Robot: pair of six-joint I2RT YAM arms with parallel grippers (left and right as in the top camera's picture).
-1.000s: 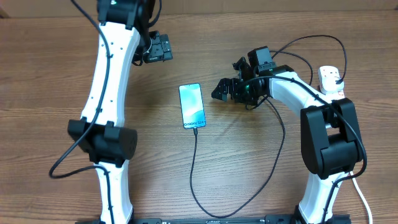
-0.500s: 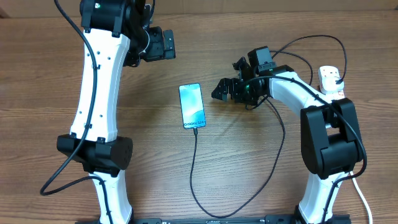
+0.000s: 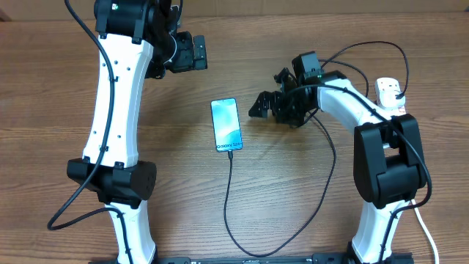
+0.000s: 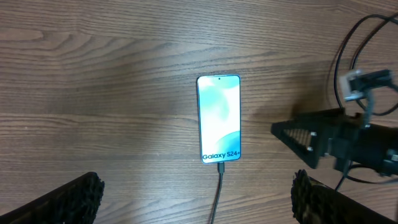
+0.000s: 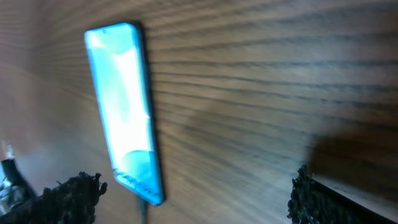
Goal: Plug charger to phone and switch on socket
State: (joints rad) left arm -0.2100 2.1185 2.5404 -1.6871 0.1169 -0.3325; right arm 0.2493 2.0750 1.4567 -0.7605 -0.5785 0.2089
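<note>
Since the earlier overhead frame, my left arm had lifted a little near the far edge, and my right wrist had shifted a little beside the phone (image 3: 226,125), which lay where it had been. I read that as both arms clearing off a finished step.

From overhead, my left gripper (image 3: 196,53) hung well apart from the phone, jaws spread and empty. My right gripper (image 3: 267,94) sat just to the phone's right, also spread wide and holding nothing. The charger (image 3: 229,198) ran from the phone's near end in a long loop toward my right base. The socket (image 3: 390,95) lay at the far right, behind my right arm, and I could not tell its switch state.

In the left wrist view, the phone lay flat and lit on the table (image 4: 93,74), with the connector apparently seated in its bottom edge. My fingertips (image 4: 81,193) stood wide at either corner, touching nothing.

In the right wrist view, the phone slanted across the blurred frame between my spread fingers (image 5: 320,199), clear of both. To my mind, the socket switch was what remained.
</note>
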